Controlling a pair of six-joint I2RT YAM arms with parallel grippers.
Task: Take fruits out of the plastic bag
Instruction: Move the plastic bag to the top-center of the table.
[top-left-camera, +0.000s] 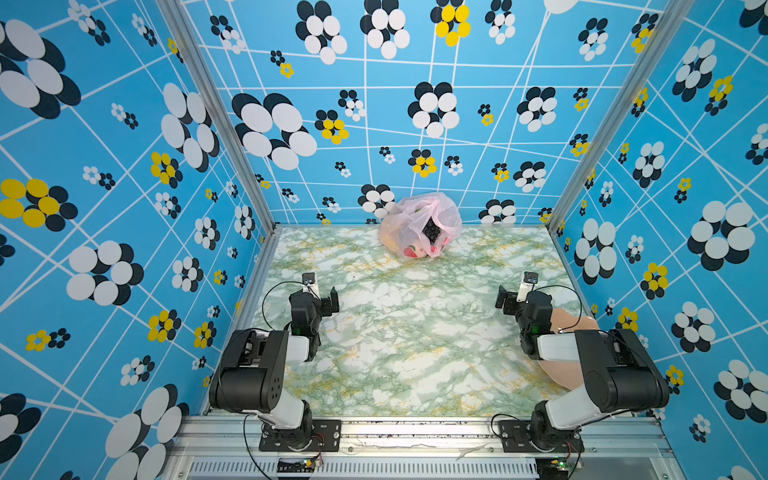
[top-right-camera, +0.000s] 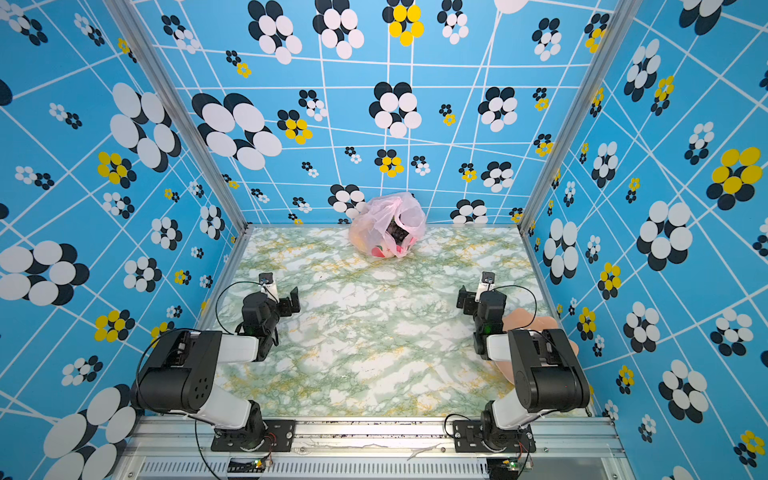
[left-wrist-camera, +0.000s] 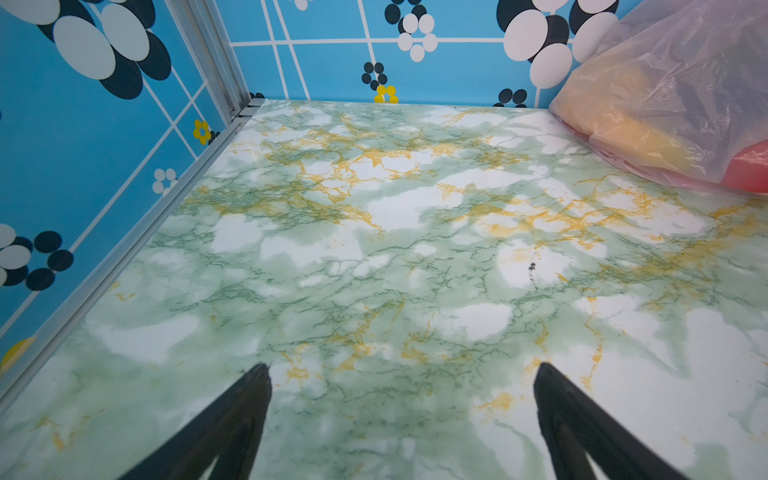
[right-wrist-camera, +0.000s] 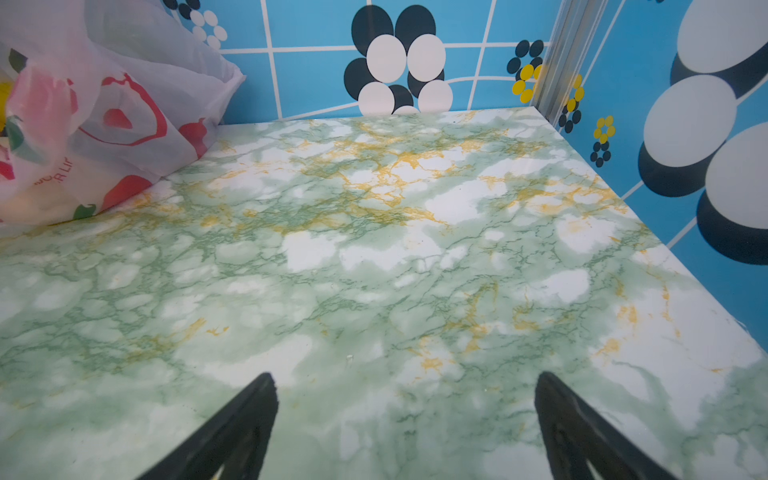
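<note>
Right wrist: plastic bag lettering unreadable

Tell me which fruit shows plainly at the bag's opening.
The dark grape bunch, seen in both top views at the mouth of the plastic bag; the other fruits are only yellow-orange blurs behind the pink film.

Lab test booth, patterned walls, aluminium frame

Left arm and right arm sit folded low, wrists forward, jaws spread wide and empty.
</note>
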